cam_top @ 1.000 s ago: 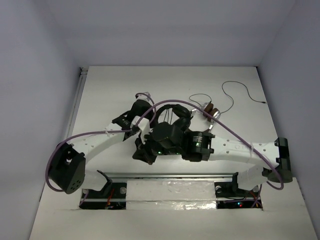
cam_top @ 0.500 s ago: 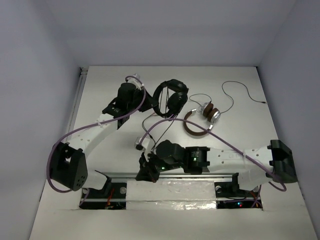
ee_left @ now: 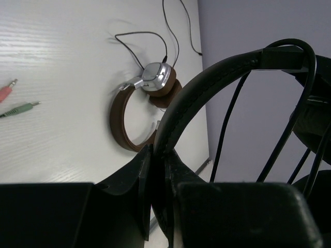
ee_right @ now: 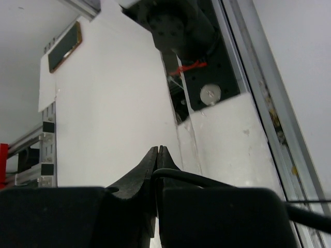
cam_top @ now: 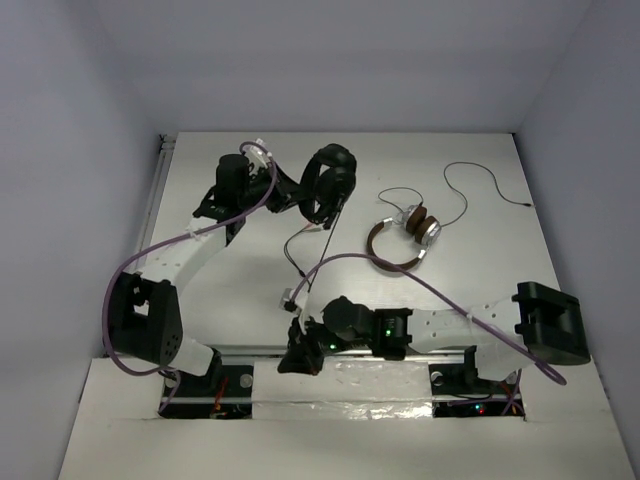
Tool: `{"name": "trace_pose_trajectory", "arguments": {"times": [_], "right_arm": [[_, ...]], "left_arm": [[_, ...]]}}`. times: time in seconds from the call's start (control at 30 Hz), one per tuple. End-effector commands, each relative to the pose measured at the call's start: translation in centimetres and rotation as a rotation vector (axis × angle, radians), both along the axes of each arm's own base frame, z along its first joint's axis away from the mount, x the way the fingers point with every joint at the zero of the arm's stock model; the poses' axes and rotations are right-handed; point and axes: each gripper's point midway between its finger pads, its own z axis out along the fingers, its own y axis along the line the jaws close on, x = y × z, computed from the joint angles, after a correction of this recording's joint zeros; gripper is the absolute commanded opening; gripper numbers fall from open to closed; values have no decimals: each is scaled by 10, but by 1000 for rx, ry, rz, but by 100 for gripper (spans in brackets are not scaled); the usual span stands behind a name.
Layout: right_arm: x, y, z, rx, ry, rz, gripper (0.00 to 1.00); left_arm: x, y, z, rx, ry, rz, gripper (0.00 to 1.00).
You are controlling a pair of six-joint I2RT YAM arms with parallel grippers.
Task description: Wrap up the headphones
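The black headphones are held up at the far centre-left. My left gripper is shut on their headband, and cable strands cross the band. Their thin black cable runs down the table toward my right gripper, which sits at the near edge. In the right wrist view my right gripper is shut on the cable. A pink plug and a green plug lie on the table.
The brown-banded headphones with silver earcups lie right of centre and also show in the left wrist view. Their thin cable loops toward the far right. Grey walls enclose the table. A metal rail runs along the near edge.
My left gripper has carried the black headphones away from me and up. My right gripper has drawn back to the near edge with the cable, stretching it out.
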Motion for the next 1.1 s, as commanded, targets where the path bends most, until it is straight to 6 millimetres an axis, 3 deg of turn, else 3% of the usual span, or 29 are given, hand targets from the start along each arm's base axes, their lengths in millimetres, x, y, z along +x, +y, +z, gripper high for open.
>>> {"name": "trace_pose_trajectory", "arguments": {"times": [0.0, 0.2, 0.37, 0.6, 0.77, 0.9, 0.97, 1.0, 1.07], "right_arm": [[-7, -12, 10, 67, 14, -7, 0], [-1, -36, -16, -3, 15, -67, 0], [5, -37, -25, -30, -12, -90, 0], [14, -54, -66, -115, -30, -146, 0], [10, -40, -82, -119, -26, -114, 0], [9, -21, -84, -111, -49, -77, 0], [6, -6, -73, -76, -53, -43, 0], [6, -2, -79, -83, -60, -28, 0], [2, 13, -64, -29, -64, 4, 0]], "left_arm": [[14, 14, 44, -105, -102, 1, 0], [16, 26, 49, -106, -108, 0, 0], [9, 26, 60, -129, -122, -32, 0], [-6, 32, 69, -220, -102, -88, 0], [-16, 33, 79, -251, -108, -92, 0], [-19, 36, 81, -253, -103, -57, 0], [-18, 40, 83, -259, -105, -17, 0], [-18, 41, 83, -258, -108, -5, 0], [-14, 46, 82, -240, -115, 50, 0]]}}
